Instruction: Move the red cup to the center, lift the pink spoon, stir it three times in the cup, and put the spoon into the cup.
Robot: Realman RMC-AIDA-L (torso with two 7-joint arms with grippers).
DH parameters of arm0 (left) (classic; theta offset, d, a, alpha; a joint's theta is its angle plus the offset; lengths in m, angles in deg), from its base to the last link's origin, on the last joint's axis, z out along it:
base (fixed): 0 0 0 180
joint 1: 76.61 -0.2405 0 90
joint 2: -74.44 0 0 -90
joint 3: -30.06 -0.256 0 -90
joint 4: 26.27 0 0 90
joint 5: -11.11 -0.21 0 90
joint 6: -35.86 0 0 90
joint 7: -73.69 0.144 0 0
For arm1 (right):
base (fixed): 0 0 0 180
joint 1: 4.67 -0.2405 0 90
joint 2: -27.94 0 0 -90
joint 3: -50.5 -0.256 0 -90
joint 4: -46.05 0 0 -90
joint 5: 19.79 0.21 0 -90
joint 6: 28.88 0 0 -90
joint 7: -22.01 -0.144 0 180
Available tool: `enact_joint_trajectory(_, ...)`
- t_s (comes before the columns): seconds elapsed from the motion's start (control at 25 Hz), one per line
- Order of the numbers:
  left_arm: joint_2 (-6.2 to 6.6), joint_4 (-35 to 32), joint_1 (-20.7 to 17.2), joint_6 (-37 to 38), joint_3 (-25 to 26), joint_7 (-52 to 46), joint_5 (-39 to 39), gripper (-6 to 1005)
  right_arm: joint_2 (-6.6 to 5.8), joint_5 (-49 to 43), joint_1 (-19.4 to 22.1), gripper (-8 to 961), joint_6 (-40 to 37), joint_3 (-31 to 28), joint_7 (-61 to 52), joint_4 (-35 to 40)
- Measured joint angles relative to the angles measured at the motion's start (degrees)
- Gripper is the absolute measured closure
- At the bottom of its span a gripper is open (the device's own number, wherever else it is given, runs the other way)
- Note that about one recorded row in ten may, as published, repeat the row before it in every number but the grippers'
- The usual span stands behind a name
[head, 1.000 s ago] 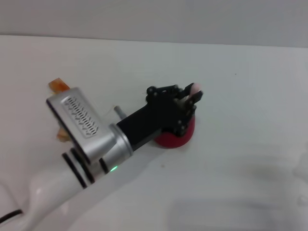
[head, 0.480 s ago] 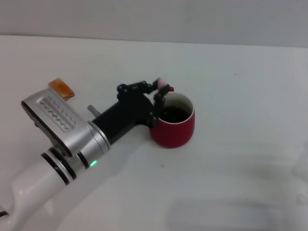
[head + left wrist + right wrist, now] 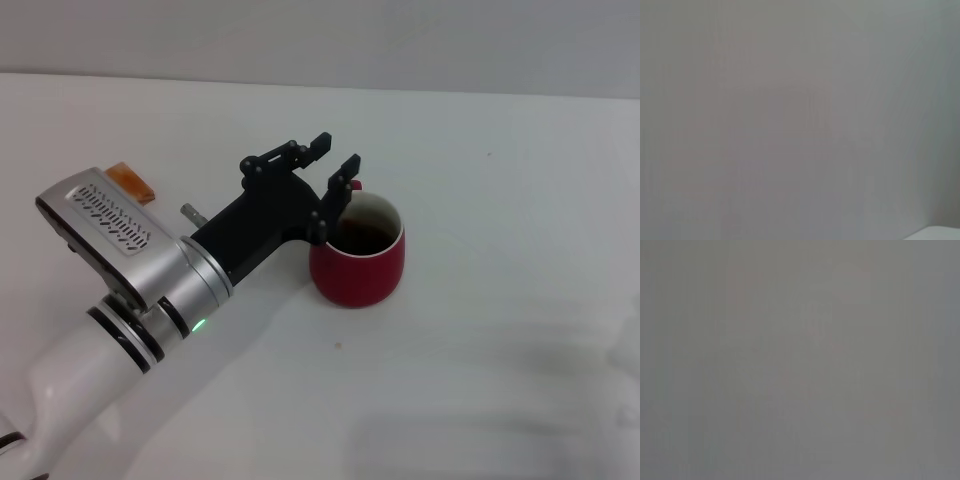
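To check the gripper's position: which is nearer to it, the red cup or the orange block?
The red cup: the open left gripper is beside its rim; the orange block lies far back, near the arm's wrist.

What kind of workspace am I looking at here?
Likely a lab test bench: a bare white table against a plain wall, holding the red cup and a small orange block, with the left gripper open beside the cup.

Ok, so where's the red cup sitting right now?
In the head view, the red cup stands upright on the white table, roughly at the middle, with the open left gripper just beside its rim on the robot's left.
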Motion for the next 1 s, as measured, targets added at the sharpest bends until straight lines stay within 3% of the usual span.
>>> enact_joint_trajectory(0.36,0.41,5.10,-2.45,1.11,1.55,0.39,0.00,529,-0.14,0.00,-0.05,954,-0.21,0.00,0.00,0.00)
enact_joint_trajectory(0.56,0.23,7.06,-5.27,1.77,9.17,2.69,0.03,348,-0.15,0.00,0.10,953,-0.34,0.00,0.00,0.00)
enact_joint_trajectory(0.72,0.00,3.19,-6.09,2.24,16.58,3.48,0.80,170,-0.15,0.00,0.35,953,-1.05,-0.01,0.00,0.13)
enact_joint_trajectory(1.0,0.02,-5.86,-6.86,5.48,21.32,3.53,1.51,170,-0.22,0.25,0.90,954,-2.16,-0.54,0.00,0.69)
